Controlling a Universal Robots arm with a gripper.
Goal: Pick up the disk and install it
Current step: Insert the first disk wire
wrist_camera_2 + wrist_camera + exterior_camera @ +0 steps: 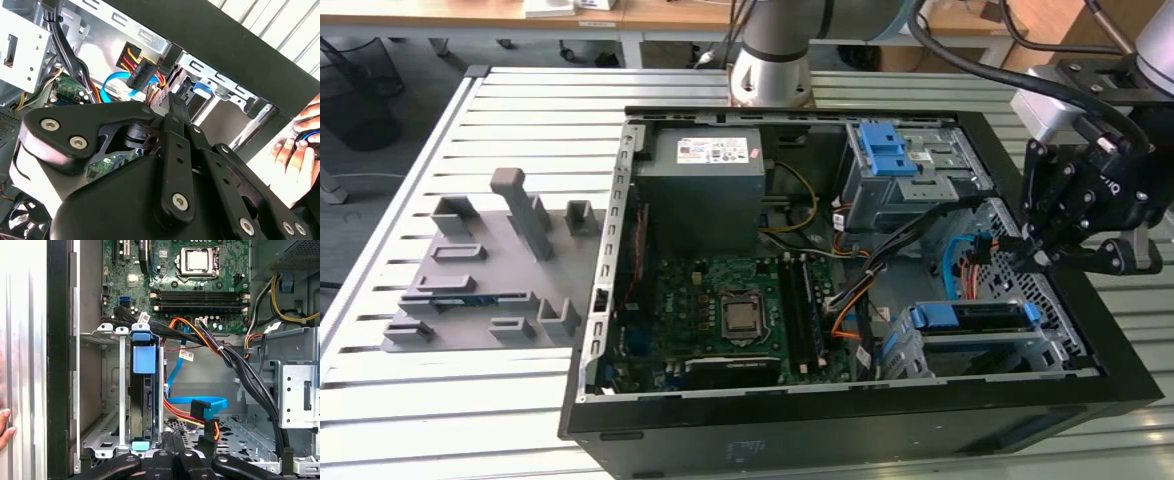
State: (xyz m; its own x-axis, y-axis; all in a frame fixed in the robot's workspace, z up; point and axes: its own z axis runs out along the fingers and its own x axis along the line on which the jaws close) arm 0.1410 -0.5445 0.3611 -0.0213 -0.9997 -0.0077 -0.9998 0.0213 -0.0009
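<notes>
disk (pixel 970 318) seated in drive cage (pixel 1047 345); hand (pixel 1041 258) closed, holding nothing.
Exterior: disk on edge at 4 o'clock in the case (pixel 854 425), long axis 9–3. Hand at 3 o'clock, not touching it. Slatted desk (pixel 520 110). Second wrist: fingers (pixel 176 107) together near cables (pixel 142 70). First wrist: disk edge-on in cage.

The case (pixel 854 432) lies open on top, with free room over the motherboard (pixel 700 290). Beside the drive cage (pixel 121 390), a black cable bundle (pixel 240 370) and a blue flat cable (pixel 210 405) cross the gap. A person's hand (pixel 295 150) lies just outside the wall.
</notes>
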